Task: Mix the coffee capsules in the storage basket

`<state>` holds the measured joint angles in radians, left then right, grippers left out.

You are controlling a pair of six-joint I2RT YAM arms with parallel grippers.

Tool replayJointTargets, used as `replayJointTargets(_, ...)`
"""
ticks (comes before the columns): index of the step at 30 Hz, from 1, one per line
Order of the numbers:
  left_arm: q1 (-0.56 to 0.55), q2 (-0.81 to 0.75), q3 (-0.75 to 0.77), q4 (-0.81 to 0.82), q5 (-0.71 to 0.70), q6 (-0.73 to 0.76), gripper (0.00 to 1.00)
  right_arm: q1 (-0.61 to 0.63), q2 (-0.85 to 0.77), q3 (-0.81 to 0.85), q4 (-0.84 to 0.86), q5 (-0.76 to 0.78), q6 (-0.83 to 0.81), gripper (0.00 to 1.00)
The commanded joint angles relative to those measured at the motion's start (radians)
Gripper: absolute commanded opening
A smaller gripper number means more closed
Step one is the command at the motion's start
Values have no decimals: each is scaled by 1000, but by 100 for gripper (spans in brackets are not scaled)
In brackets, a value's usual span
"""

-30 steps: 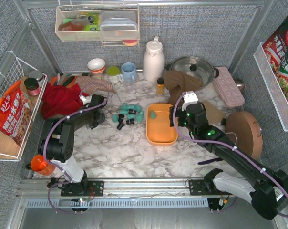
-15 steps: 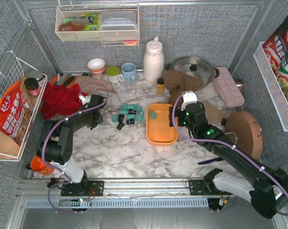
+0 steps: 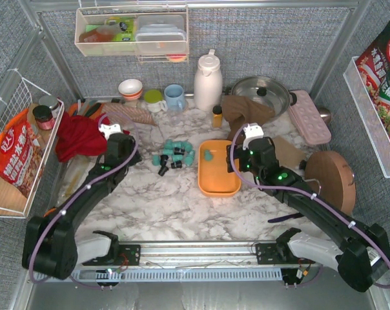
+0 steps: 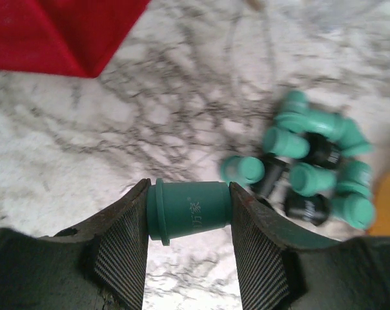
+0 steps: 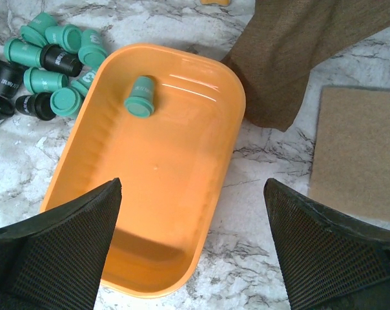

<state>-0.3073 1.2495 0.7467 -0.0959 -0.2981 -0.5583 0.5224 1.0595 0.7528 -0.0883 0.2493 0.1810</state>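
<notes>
step: carry to basket | left gripper (image 4: 188,223) clenched on capsule (image 4: 194,208) | right gripper (image 5: 192,213) released, above basket (image 5: 240,97) | advice: clear pile (image 4: 311,161), release low beside lone capsule (image 5: 141,97)

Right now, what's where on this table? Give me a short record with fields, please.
Left hand: shut on a teal coffee capsule, held sideways over the marble table
Right hand: open, empty, over the orange storage basket
In basket: one teal capsule
Loose pile: teal and black capsules on the table, just left of the basket
</notes>
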Motion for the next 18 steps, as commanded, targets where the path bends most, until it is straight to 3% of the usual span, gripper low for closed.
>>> replayJointTargets(1, -37, -133, -72, 219, 162, 114, 51, 1, 10, 14, 2, -25, 8, 96)
replayJointTargets(8, -194, -322, -260, 586, 270, 281, 46, 2, 31, 24, -6, -50, 8, 96)
replayJointTargets(18, -340, -317, -427, 949, 475, 490, 47, 3, 59, 83, -81, -128, 13, 95)
